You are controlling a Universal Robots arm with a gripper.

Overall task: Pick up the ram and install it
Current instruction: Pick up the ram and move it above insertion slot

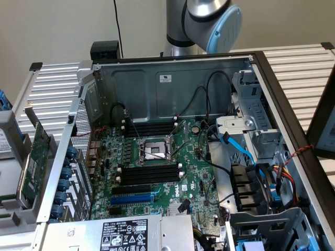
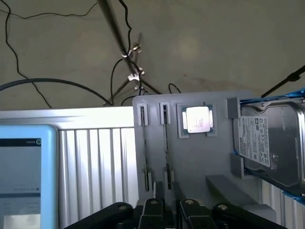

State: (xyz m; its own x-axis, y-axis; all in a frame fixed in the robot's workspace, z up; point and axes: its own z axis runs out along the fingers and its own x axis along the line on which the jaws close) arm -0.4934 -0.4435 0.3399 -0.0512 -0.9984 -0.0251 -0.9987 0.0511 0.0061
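Wrist view: hand (image 2: 170, 206) is hovering part-open, empty, over the ram (image 2: 166, 143) beside the CPU (image 2: 198, 119) — pick-up is calling for straddling it.

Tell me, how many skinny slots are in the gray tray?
2. One slot runs along the gray tray's edge beside the ribbed metal; the other runs between it and the silver chip. The tray's near end is partly hidden.

readable text: "DELL" on the motherboard | power supply label (image 1: 124, 235): illegible | hard drive label (image 2: 254, 141): illegible
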